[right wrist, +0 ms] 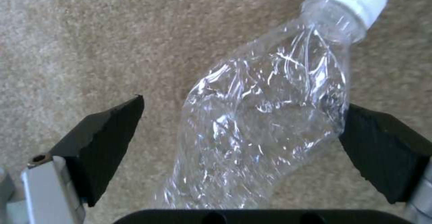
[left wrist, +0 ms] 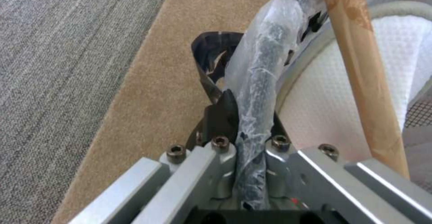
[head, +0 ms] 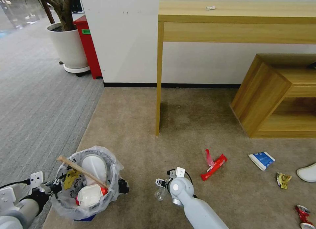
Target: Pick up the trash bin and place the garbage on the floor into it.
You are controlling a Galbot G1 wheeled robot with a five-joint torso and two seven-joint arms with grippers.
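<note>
Beside the leg of the tall wooden table [head: 160,77], on the beige floor [head: 138,123], the trash bin [head: 86,186] sits at the carpet's edge, nearer the robot than that leg. It already holds a white insole [head: 94,168], a wooden stick [head: 82,171] and other litter. The left gripper [left wrist: 245,139] is clamped tight on the bin's bag-wrapped rim, fingers closed with the rim pinched between them.

The right gripper [right wrist: 243,143] is low over the carpet on the table-leg side of the bin, fingers spread wide and straddling a crushed clear bottle [right wrist: 265,116]. One pad [right wrist: 382,149] appears to touch the bottle's side; the other stands clear. Nothing is gripped yet.

Remaining litter lies farther from the bin: a red wrapper [head: 214,164], a blue-white packet [head: 262,160], a yellow wrapper [head: 283,180], a crushed can [head: 303,215] and a second insole [head: 307,173].

Risks noted: the thin, crumpled bottle may buckle or squirt out sideways as the fingers close off-centre. The projecting stick could obstruct the drop or be knocked out.
</note>
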